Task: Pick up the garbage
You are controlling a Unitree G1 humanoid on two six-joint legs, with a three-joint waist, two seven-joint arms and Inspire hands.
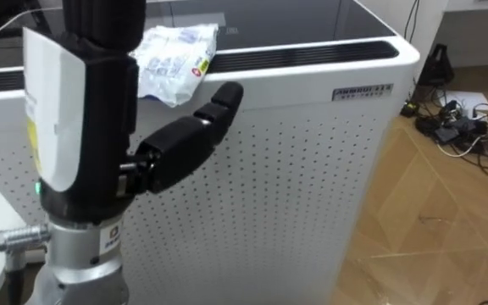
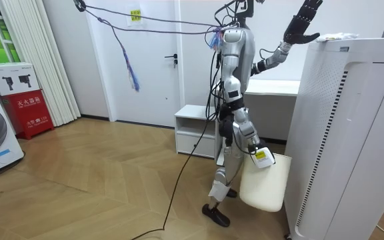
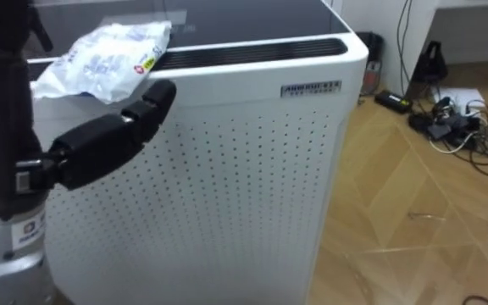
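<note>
Left hand (image 1: 83, 127) is up at the top front edge of the air purifier (image 1: 312, 169), fingers straight & spread, holding nothing. Thumb (image 1: 185, 140) points out across the front panel, tip just under the garbage. Prob posed open b/c the hand has to get round the piece before it can close.

Garbage = crumpled plastic wrapper (image 1: 174, 52). It lies on the purifier's top at the front lip, partly over the vent slot (image 1: 312, 52), just right of the hand. Whether they touch can't be told. It's thin film at an edge, so a nudge could tip it off.

Further right: floor w/ a tangle of cables (image 1: 464, 127), well apart & no part in this.

Room view: robot stands close to the purifier, right hand (image 2: 261, 156) low by a white bin (image 2: 265, 183), presumably there to take the wrapper. That hand grips the bin.
</note>
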